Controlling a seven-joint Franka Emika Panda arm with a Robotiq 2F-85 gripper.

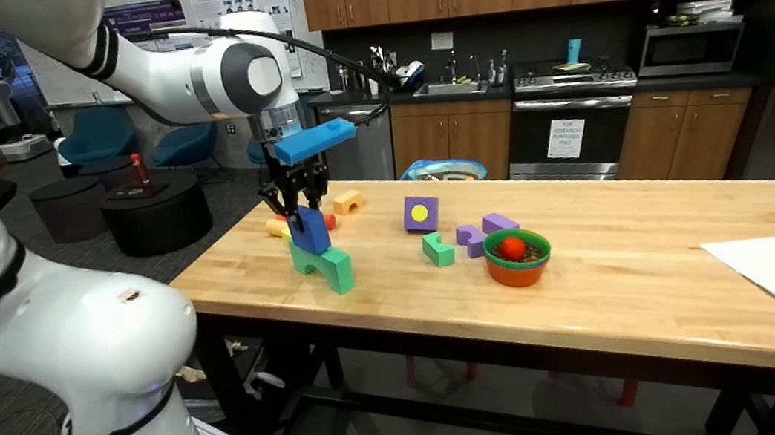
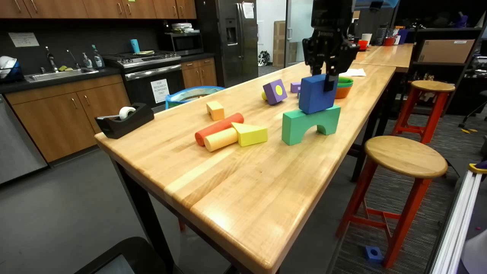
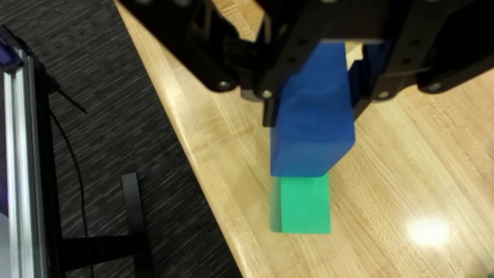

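Note:
My gripper is shut on a blue block, with a finger on each of two opposite sides. In the wrist view the black fingers press against the upright blue block. Directly beneath it stands a green arch on the wooden table, and the block's underside meets or nearly meets the arch's top. Whether the arch carries any weight I cannot tell. Seen from above, one end of the green arch sticks out past the block; the rest is hidden.
A red cylinder, a pale orange cylinder and a yellow wedge lie beside the arch. Nearby are an orange arch, a purple cube, a small green piece, purple pieces and stacked bowls. The table edge is close.

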